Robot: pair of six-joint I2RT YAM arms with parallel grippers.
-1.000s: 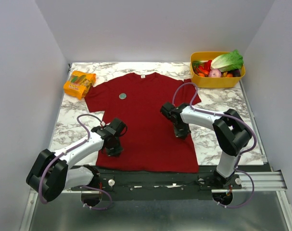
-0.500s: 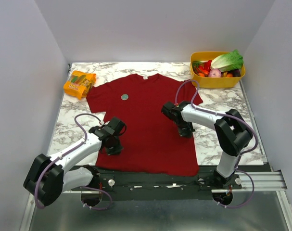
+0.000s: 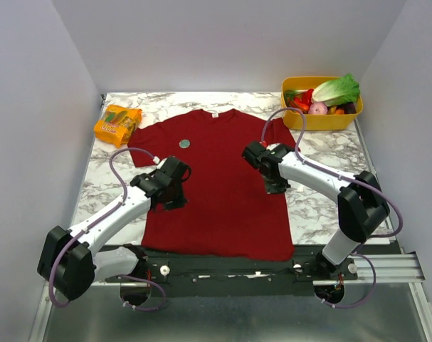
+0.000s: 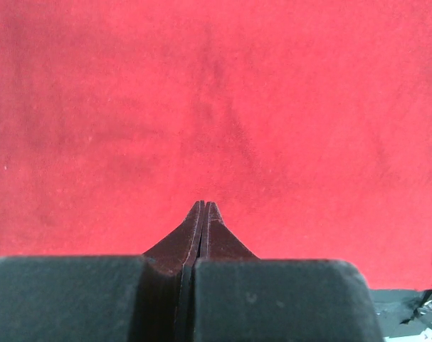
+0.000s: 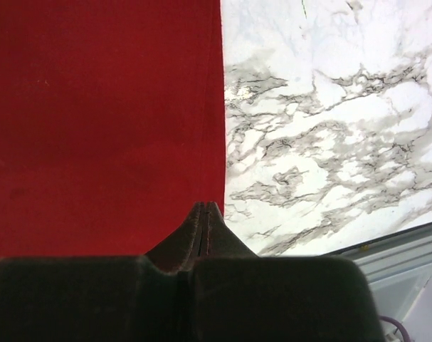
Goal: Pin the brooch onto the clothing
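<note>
The dark red T-shirt point(image 3: 216, 185) lies flat on the marble table point(image 3: 287, 225), collar at the far side. The brooch point(image 3: 184, 143), a tiny pale disc, sits on its upper left chest. My left gripper point(image 3: 174, 201) is shut, tips held above the shirt's left side, nearer me than the brooch. In the left wrist view its tips point(image 4: 203, 204) meet over plain red fabric point(image 4: 201, 107). My right gripper point(image 3: 275, 187) is shut at the shirt's right edge. In the right wrist view its tips point(image 5: 205, 205) sit at the side edge where the shirt point(image 5: 95, 107) meets marble point(image 5: 329, 142).
An orange snack packet point(image 3: 118, 124) lies at the far left by the sleeve. A yellow bin point(image 3: 319, 122) of vegetables stands at the far right corner. Grey walls close in the left, right and back. A black rail runs along the near edge.
Both grippers have moved away from the arm bases, farther up the shirt, staying shut. The shirt has shifted slightly and lies a little flatter.
</note>
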